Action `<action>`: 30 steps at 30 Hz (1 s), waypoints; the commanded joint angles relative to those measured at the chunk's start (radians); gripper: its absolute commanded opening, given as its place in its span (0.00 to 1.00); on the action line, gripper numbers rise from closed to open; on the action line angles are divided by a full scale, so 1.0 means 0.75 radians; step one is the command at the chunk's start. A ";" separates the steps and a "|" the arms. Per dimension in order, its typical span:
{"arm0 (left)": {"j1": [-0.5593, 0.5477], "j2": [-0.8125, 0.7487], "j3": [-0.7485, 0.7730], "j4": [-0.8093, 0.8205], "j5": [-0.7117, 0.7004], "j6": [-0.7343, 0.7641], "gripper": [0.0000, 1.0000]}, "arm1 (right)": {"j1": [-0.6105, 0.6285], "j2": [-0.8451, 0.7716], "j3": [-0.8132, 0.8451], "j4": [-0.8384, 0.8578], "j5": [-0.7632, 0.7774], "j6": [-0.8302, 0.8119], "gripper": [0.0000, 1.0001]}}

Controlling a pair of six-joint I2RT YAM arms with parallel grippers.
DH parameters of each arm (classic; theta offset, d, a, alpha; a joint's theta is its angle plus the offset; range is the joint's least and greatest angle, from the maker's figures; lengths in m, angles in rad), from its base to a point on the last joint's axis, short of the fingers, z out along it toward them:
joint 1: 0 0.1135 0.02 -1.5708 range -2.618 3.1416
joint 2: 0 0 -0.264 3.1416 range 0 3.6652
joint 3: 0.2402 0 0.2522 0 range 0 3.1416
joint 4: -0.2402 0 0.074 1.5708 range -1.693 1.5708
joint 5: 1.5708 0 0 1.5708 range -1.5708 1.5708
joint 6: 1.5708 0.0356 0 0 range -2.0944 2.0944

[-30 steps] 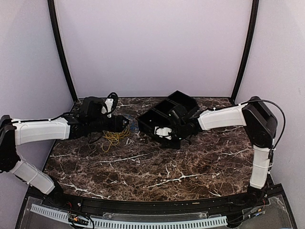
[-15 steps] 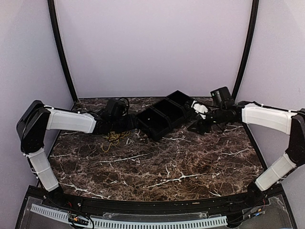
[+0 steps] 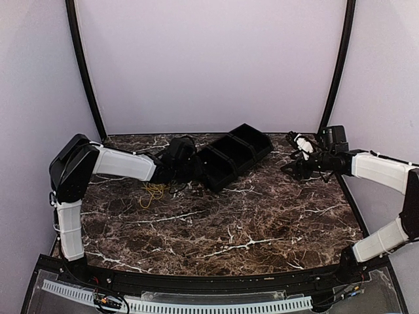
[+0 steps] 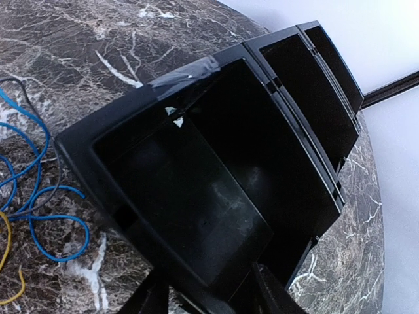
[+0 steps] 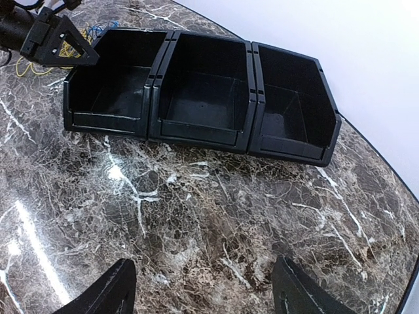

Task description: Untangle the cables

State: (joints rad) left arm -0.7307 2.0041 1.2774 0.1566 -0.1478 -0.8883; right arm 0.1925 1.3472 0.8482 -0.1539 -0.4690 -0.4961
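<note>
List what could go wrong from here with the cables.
The left end effector sits at the black tray's end wall, not on the cables; closing could grab or shove the tray onto them.
Blue, yellow and grey strands overlap beside the tray; pulling one may drag the whole bunch.

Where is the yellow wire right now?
In the top view, the yellow wire lies on the left side of the marble table, just to the left of the left end of the black three-bin tray.
</note>
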 commanded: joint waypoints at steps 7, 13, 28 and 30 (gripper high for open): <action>-0.048 0.026 0.110 -0.125 -0.015 0.157 0.19 | -0.007 -0.024 -0.020 0.058 -0.090 -0.018 0.73; -0.046 0.016 0.124 -0.156 -0.002 0.235 0.15 | -0.006 -0.028 -0.025 0.059 -0.092 -0.022 0.73; -0.046 -0.121 0.214 -0.262 -0.016 0.562 0.54 | -0.009 -0.055 -0.028 0.055 -0.092 -0.027 0.73; -0.044 -0.203 0.184 -0.297 -0.084 0.620 0.59 | -0.011 -0.058 -0.029 0.054 -0.099 -0.026 0.73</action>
State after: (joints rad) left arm -0.7616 2.0090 1.4307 -0.0139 -0.1555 -0.5285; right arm 0.1909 1.3285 0.8333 -0.1482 -0.5243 -0.5144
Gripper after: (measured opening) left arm 0.559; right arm 0.733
